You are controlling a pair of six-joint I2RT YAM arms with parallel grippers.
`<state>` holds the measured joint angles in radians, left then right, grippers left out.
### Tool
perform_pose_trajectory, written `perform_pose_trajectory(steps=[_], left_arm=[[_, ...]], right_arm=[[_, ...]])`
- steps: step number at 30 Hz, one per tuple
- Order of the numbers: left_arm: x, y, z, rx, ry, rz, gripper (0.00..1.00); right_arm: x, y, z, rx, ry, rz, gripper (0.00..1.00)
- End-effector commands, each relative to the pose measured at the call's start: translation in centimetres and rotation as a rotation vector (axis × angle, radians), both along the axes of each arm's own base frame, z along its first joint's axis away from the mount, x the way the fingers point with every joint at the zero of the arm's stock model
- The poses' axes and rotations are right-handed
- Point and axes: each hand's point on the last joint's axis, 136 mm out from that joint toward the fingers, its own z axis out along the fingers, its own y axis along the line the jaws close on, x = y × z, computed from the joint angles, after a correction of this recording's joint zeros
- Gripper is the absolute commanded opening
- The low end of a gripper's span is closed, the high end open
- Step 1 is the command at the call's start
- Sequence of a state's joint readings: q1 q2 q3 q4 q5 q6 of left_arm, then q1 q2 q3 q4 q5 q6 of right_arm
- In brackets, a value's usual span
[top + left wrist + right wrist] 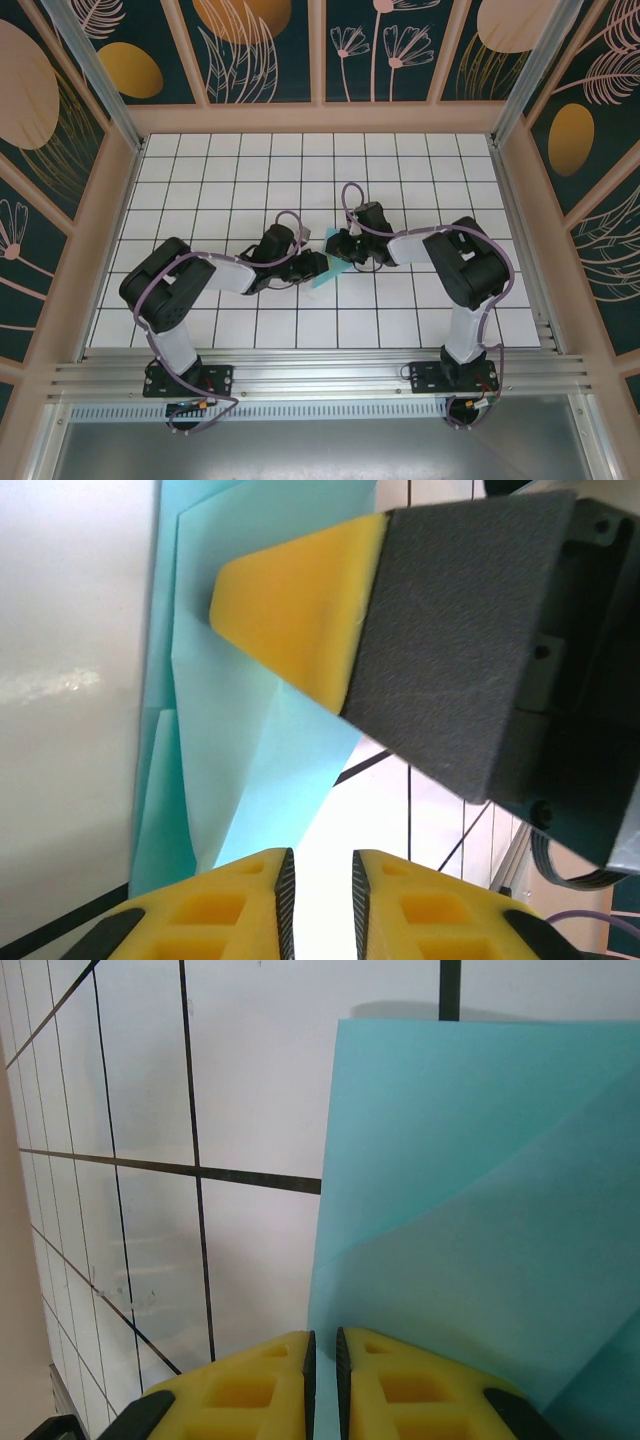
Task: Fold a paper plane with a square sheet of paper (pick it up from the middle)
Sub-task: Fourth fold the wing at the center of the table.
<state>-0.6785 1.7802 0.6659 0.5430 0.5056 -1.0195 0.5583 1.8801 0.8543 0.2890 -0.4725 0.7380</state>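
The folded cyan sheet of paper [326,270] is at the middle of the tabletop [420,170]; its long axis is unclear. The right pincer [323,1360] clamps its edge. The left pincer [322,890] stands slightly parted beside it, gripping nothing. Both arms bend inward, wrists meeting.

Arms crowd the table centre: left gripper [316,266] and right gripper [340,250] meet almost tip to tip over the folded cyan sheet [321,278]. Far tile rows [300,160] are free. Patterned walls [95,200] close three sides.
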Motion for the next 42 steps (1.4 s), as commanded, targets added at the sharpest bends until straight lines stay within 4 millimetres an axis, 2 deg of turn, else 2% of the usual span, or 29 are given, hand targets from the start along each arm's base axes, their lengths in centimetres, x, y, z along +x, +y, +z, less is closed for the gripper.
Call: perform_pose_trajectory(steps=[1,5,12,16,18,20,22,26,28,30,33,38,39,42], left_arm=[[-1.1,0.4,-1.0,-0.023,0.05,-0.016,0.26],[-2.2,0.8,-2.4,-0.012,0.094,-0.038,0.26],[-3.4,0.7,-2.3,-0.038,0.107,-0.089,0.26],[-4.2,1.3,-3.3,0.016,0.139,-0.108,0.26],[-4.6,1.6,-3.3,0.027,0.142,-0.116,0.25],[-4.8,1.9,-2.4,0.019,0.116,-0.112,0.25],[-4.4,2.0,-0.2,-0.007,0.057,-0.093,0.25],[-2.4,3.2,3.7,-0.001,-0.064,0.017,0.27],[-1.4,3.4,4.8,-0.002,-0.075,0.049,0.3],[-0.5,2.7,5.8,-0.047,-0.077,0.046,0.3],[0.7,1.6,5.9,-0.079,-0.048,0.054,0.3],[1.7,-0.6,5.3,-0.134,-0.004,0.001,0.3],[1.8,-0.7,4.4,-0.124,0.015,0.0,0.3],[2.0,-0.8,3.6,-0.11,0.028,-0.002,0.31]], right_arm=[[-3.6,-3.4,-6.4,-0.191,0.157,-0.025,0.18],[-3.7,-3.5,-6.6,-0.196,0.16,-0.025,0.18],[-3.6,-3.6,-6.8,-0.208,0.167,-0.029,0.18],[-3.6,-3.8,-7.0,-0.225,0.17,-0.035,0.18],[-3.6,-3.9,-7.1,-0.23,0.169,-0.037,0.18],[-3.6,-3.8,-7.0,-0.229,0.166,-0.036,0.18],[-3.7,-3.8,-7.1,-0.234,0.166,-0.033,0.18],[-3.9,-3.7,-6.9,-0.235,0.156,-0.022,0.18],[-4.0,-3.7,-7.0,-0.236,0.155,-0.019,0.18],[-3.9,-3.7,-6.9,-0.235,0.152,-0.019,0.18],[-4.0,-3.7,-7.0,-0.238,0.151,-0.019,0.18],[-3.9,-3.6,-7.0,-0.232,0.153,-0.021,0.18],[-4.0,-3.6,-7.1,-0.234,0.153,-0.02,0.18],[-4.0,-3.6,-7.2,-0.233,0.157,-0.019,0.18]])
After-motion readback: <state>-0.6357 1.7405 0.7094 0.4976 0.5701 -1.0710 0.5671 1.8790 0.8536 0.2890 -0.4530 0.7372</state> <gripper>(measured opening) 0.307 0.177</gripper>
